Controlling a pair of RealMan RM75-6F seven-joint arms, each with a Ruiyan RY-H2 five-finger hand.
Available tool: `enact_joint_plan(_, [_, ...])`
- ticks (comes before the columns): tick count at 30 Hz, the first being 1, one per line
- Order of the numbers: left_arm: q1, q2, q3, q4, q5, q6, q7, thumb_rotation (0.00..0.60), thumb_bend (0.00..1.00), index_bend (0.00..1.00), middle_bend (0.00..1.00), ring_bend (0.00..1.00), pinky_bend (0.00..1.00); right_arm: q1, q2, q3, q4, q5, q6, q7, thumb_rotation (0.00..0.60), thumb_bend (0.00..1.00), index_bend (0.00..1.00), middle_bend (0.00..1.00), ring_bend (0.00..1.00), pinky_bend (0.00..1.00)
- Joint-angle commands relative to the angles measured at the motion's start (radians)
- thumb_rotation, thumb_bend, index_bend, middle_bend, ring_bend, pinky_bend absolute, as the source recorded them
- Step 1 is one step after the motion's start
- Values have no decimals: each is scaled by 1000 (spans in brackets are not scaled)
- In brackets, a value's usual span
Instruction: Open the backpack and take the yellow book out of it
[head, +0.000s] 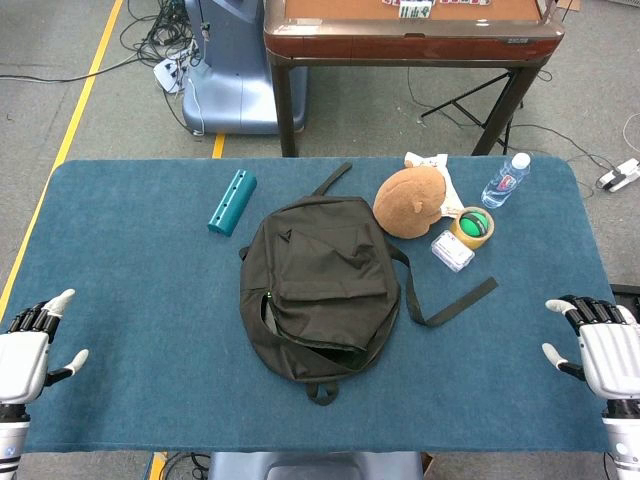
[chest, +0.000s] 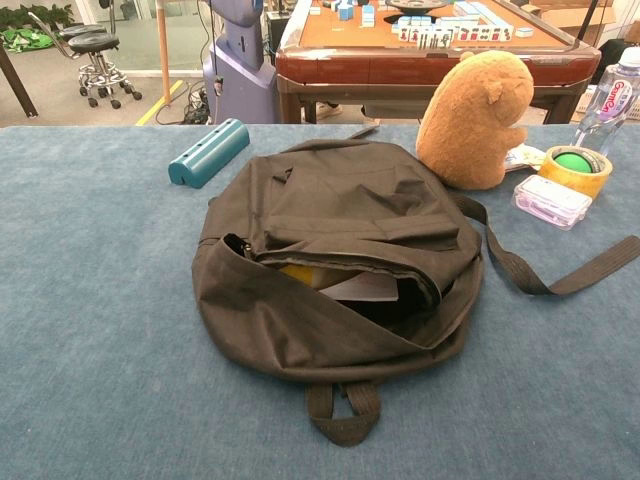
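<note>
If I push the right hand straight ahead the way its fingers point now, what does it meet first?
The right hand points its fingers roughly toward table centre, with the loose strap and the backpack itself along that line. Its height above the cloth is unclear, so I can't tell whether it would meet the strap first or pass over it to the backpack.

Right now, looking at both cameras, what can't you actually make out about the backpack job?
- Yellow book: chest view shows only a sliver; black fabric backpack covers the rest.
- Head view: the bag's opening is too dark to see inside.
- Left hand, right hand: absent from chest view.
</note>
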Motion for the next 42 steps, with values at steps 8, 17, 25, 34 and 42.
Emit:
enact_joint_plan(8, [-19, 11, -4, -5, 8, -18, 9, 600, 238, 111, 191, 179, 191, -5, 0, -4, 5, -3, 2, 6, 600, 170, 312, 292, 239, 244])
enact_joint_plan(17, [-58, 14, -6, 7, 53, -43, -34, 600, 238, 116, 191, 179, 192, -11, 6, 4, 5, -11, 25, 7, 600, 171, 312, 292, 239, 244])
enact_joint_plan(25, [-168, 26, -19, 40, 152, -114, -199, 600, 238, 121, 191, 180, 191, 24, 50, 36, -61, 18, -19, -45, 600, 171, 312, 291, 239, 244])
enact_joint_plan(34, [-328, -2, -29, 12, 256, -221, -271, 600, 238, 120, 191, 180, 192, 87, 101, 66, -133, -6, -67, -87, 600, 171, 312, 292, 239, 244])
enact_joint_plan(42, [-456, -72, -27, -21, 283, -352, -264, 600, 237, 109, 191, 179, 191, 112, 104, 63, -142, -7, -101, -95, 600, 171, 312, 291, 239, 244])
